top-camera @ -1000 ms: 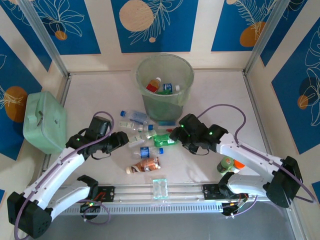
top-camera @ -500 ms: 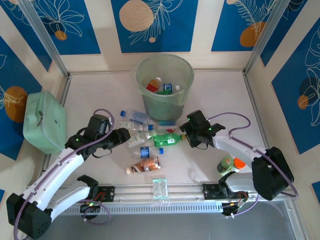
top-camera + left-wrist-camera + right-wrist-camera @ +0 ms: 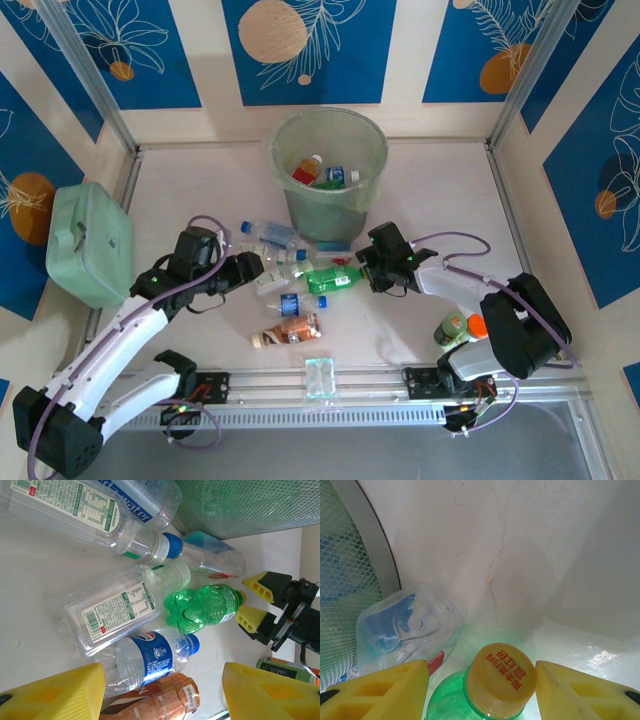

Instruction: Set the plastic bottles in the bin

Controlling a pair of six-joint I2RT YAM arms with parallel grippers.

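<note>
the plastic bottles (image 3: pixel 292 303) mostly lie in a loose heap on the table (image 3: pixel 200 190) just in front of the bin (image 3: pixel 300 200), and a few are already inside it. over the last second my right arm has folded back and brought my right pincer (image 3: pixel 368 272) to the cap end of the green bottle (image 3: pixel 335 279), which has settled on its side, cap toward me. my right pincer is apart, one yellow finger (image 3: pixel 375 690) on each side of the yellow cap (image 3: pixel 504 677). i judge this lines me up for a grab, not yet a hold. my left pincer (image 3: pixel 250 268) has crept a little toward the heap and is also apart, with nothing between its fingers (image 3: pixel 55 692).

from my right wrist the green bottle's body is cut off at the bottom edge, so i cannot tell whether my pads touch the cap or neck. a crushed clear bottle (image 3: pixel 405 630) lies against the bin's base, its shape hard to read. from above, the clear bottles overlap and i cannot count them.
</note>
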